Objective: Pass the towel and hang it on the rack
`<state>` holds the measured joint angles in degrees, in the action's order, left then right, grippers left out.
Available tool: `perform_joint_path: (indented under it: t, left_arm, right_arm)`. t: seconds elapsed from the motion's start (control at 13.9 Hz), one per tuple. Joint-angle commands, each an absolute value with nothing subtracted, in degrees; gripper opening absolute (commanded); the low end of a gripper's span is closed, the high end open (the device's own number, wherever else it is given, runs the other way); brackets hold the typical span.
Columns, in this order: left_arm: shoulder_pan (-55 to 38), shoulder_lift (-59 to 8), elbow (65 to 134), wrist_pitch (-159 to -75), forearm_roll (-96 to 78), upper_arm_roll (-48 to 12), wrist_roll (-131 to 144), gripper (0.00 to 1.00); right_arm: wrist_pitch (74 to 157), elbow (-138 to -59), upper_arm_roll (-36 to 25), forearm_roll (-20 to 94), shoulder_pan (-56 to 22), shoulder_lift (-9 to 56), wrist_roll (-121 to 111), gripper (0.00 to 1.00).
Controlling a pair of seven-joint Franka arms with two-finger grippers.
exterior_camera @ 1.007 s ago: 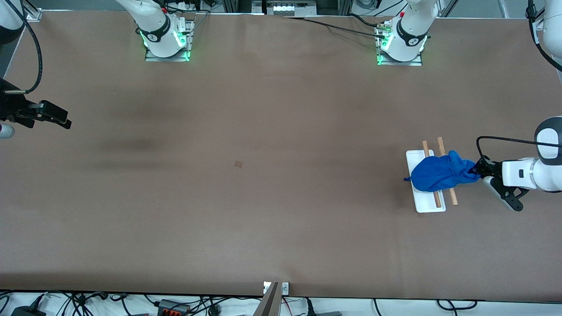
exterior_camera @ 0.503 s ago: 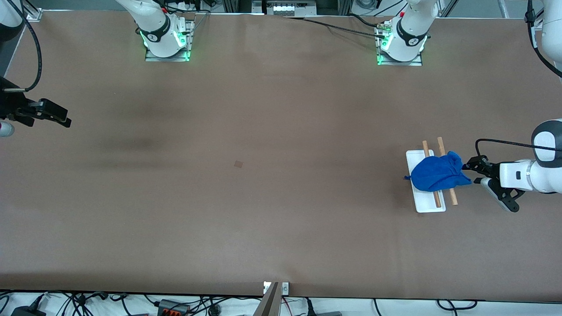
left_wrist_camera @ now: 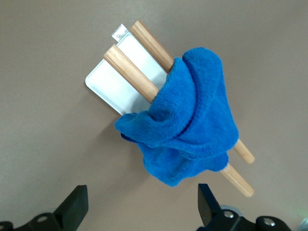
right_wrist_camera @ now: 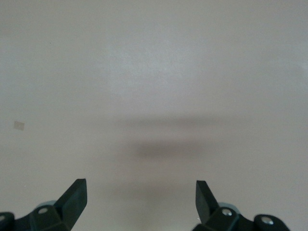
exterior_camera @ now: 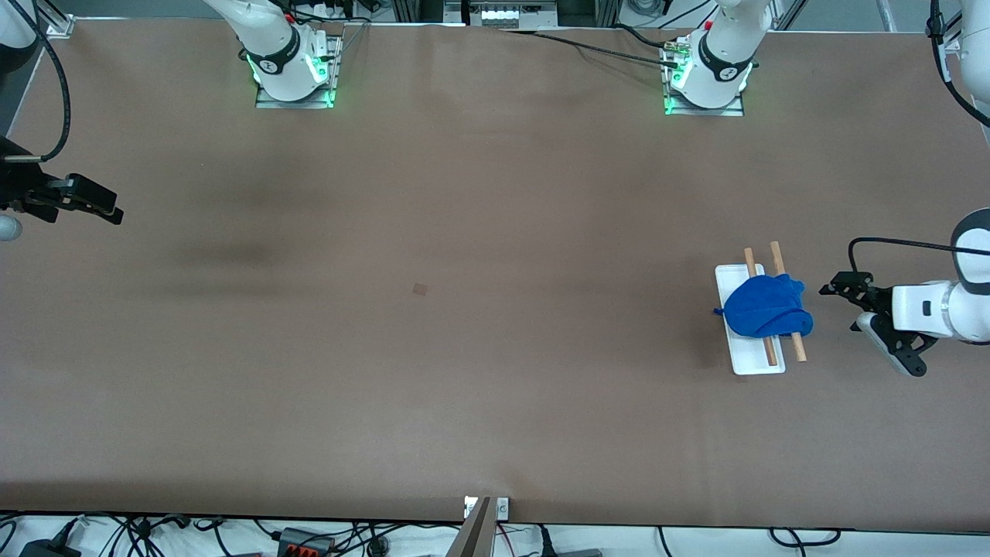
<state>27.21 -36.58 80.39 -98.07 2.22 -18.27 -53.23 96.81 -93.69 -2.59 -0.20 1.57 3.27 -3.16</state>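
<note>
The royal-blue towel (exterior_camera: 766, 313) lies bunched over the two wooden rods (exterior_camera: 776, 254) of the rack, above its white tray base (exterior_camera: 756, 362), near the left arm's end of the table. In the left wrist view the towel (left_wrist_camera: 192, 125) drapes across both rods (left_wrist_camera: 131, 65) over the tray (left_wrist_camera: 108, 82). My left gripper (exterior_camera: 841, 307) is open and empty, beside the rack toward the left arm's end, apart from the towel; its fingers (left_wrist_camera: 74, 207) frame bare table. My right gripper (exterior_camera: 110, 210) is open and empty over the right arm's end of the table, waiting (right_wrist_camera: 140, 202).
A small tan square (exterior_camera: 420, 288) lies on the brown table near the middle and also shows in the right wrist view (right_wrist_camera: 19, 125). The arm bases (exterior_camera: 294, 73) stand along the table edge farthest from the front camera. Cables hang along the near edge.
My left gripper has opened, let go of the towel and drawn back toward the left arm's end. The towel has settled onto the rods. The right arm has barely moved.
</note>
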Motion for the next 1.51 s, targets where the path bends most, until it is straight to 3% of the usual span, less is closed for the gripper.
perform_joint_path:
  t: [0.0, 0.86, 1.01, 1.22, 1.44]
  left_arm:
    - [27.7, -35.6, 78.0, -94.3, 1.3, -18.7, -53.9, 1.00]
    - [19.7, -33.8, 61.8, -76.6, 2.1, -17.2, -43.1, 1.00]
    - [17.2, -29.6, 64.1, -76.8, 2.1, -14.8, -37.6, 1.00]
    - [5.9, -22.8, 68.9, -77.9, 0.7, -1.7, -32.0, 1.00]
    - [5.5, -14.7, 79.8, -83.0, -1.0, -0.8, -24.2, 1.00]
  right_arm:
    - [95.5, -93.6, -2.9, 0.4, 1.7, 2.6, -4.0, 1.00]
    - [94.8, -93.4, -2.9, 0.2, 1.5, 2.5, -3.4, 1.00]
    - [94.8, -93.3, -2.7, 0.1, 1.3, 2.5, -3.4, 1.00]
    - [94.8, -93.3, -2.7, 0.0, 1.3, 2.5, -3.3, 1.00]
    - [94.7, -93.3, -2.7, 0.0, 1.3, 2.5, -3.3, 1.00]
